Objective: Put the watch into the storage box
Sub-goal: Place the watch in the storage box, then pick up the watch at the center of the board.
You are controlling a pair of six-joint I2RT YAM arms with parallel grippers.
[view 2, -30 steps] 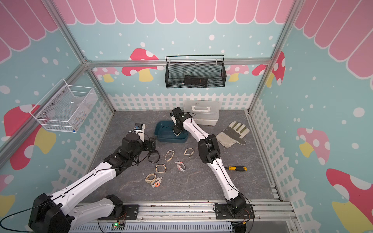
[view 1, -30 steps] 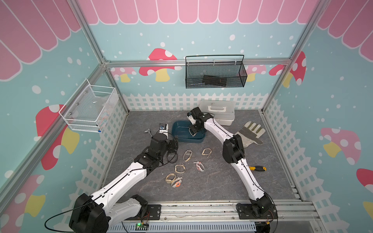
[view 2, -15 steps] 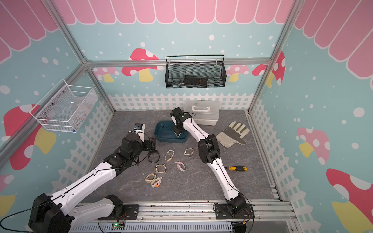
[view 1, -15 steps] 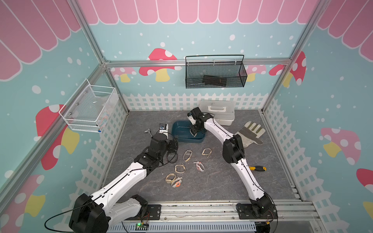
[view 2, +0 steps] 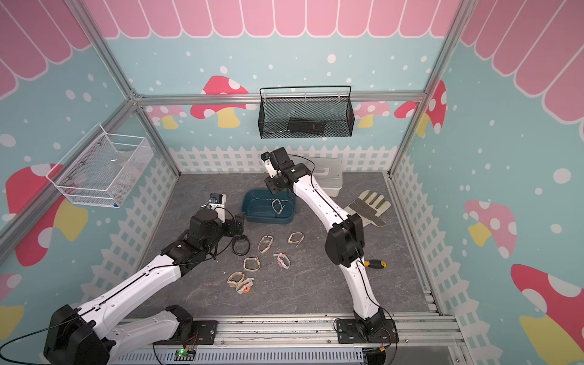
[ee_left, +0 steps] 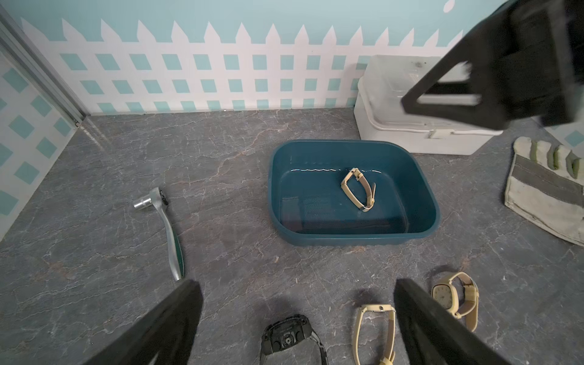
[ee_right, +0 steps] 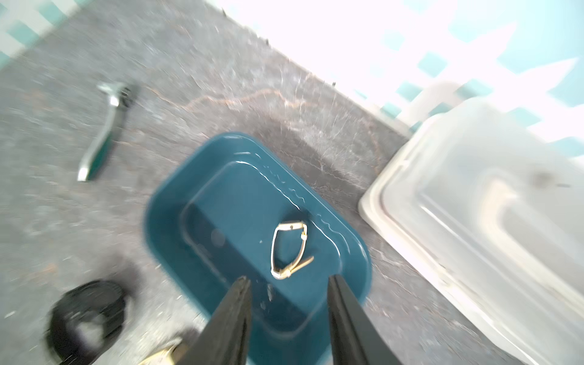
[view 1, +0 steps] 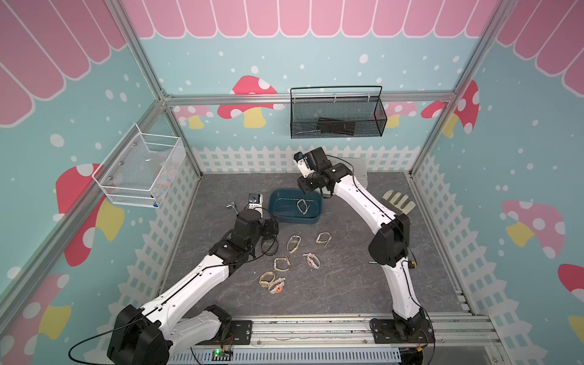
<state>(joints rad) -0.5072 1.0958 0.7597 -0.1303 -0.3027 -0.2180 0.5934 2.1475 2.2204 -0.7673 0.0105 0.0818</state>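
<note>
The watch [view 1: 302, 206] [view 2: 277, 206], slim with a beige strap, lies loose on the floor of the storage box [view 1: 284, 207] [view 2: 257, 207], right of the middle in both top views. No jaws touch it.

A second ago the right gripper [ee_right: 289, 278] was low inside the box with its jaws pressed together. Now it has risen above the box's far rim, toward the white lidded case [view 2: 328, 177]. Its jaws are spread with nothing between them, and the wrist view looks down past them onto the watch [ee_right: 289, 249]. The left gripper [ee_left: 295, 284] has not moved. It hovers well above the grey worktop [view 1: 347, 284] just in front of the box, jaws spread wide and empty.

On the left wall a white wire basket [view 1: 142, 170] holds something pale that I cannot make out. On the back wall a black mesh basket [view 1: 338, 117] holds a dark flat bundle [view 1: 336, 126]. The white case stands closed just behind the box. The teal box [ee_left: 316, 177] holds only the one watch [ee_left: 358, 189].

A work glove [view 2: 369, 205] lies to the right of the box and a ratchet wrench [ee_left: 167, 227] to its left. A screwdriver [view 2: 374, 264] lies beside the right arm. A black watch [view 2: 240, 245] lies under the left jaws. A pink-strapped watch [view 1: 313, 259] and several beige ones lie scattered in front of the box.
</note>
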